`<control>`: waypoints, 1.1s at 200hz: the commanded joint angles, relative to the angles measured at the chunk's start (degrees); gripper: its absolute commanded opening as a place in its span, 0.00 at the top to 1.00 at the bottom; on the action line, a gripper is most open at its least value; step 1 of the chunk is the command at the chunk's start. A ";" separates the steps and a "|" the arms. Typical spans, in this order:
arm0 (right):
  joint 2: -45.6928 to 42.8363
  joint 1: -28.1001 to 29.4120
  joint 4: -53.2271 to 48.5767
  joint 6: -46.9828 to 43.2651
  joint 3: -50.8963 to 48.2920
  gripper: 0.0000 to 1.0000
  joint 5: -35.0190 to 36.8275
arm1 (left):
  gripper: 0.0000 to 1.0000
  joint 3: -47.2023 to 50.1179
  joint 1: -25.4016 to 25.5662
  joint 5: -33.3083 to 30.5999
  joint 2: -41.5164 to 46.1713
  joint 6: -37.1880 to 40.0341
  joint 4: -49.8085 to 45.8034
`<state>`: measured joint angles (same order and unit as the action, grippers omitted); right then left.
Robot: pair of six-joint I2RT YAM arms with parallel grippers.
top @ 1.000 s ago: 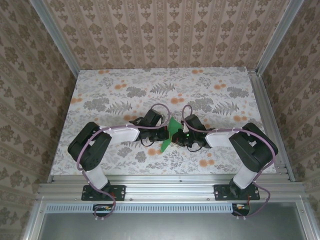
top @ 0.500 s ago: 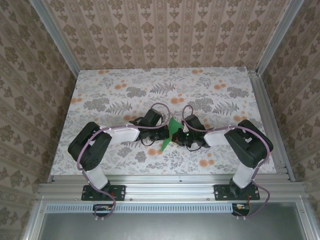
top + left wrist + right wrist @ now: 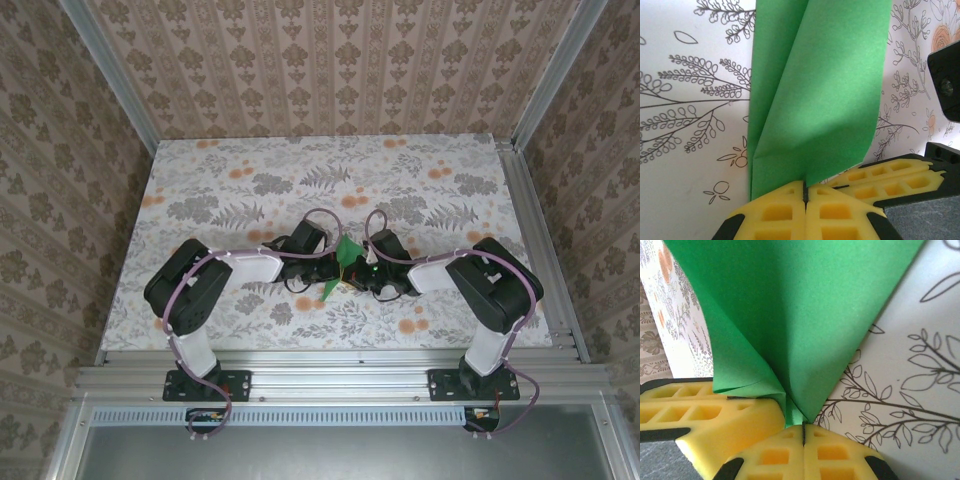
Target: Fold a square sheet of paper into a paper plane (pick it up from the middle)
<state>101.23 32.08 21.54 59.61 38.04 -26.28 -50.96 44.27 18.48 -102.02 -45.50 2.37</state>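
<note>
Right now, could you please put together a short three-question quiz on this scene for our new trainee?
1. True or false: the left claw and the right claw are both shut on the green paper.
2. The table under the paper is: A plain white, B floral print, C bare wood.
3. Fill in: the finger pads pinching the paper are ____ in colour.
Key: 1 true; 2 B; 3 yellow.
</note>
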 commanded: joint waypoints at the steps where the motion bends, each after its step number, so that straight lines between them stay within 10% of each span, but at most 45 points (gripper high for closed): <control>1: 0.83 -0.26 0.33 0.28 -1.44 0.95 0.96 | 0.99 -0.04 0.60 0.90 -1.86 -0.91 1.13; 220: -4.38 -6.93 -1.07 -0.44 -0.17 0.74 -2.75 | 0.77 0.58 0.55 3.50 -1.83 3.43 4.35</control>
<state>94.32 25.69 18.50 58.67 36.47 -26.59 -50.96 44.53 21.45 -104.29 -44.53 6.96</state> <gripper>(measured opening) 0.246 0.221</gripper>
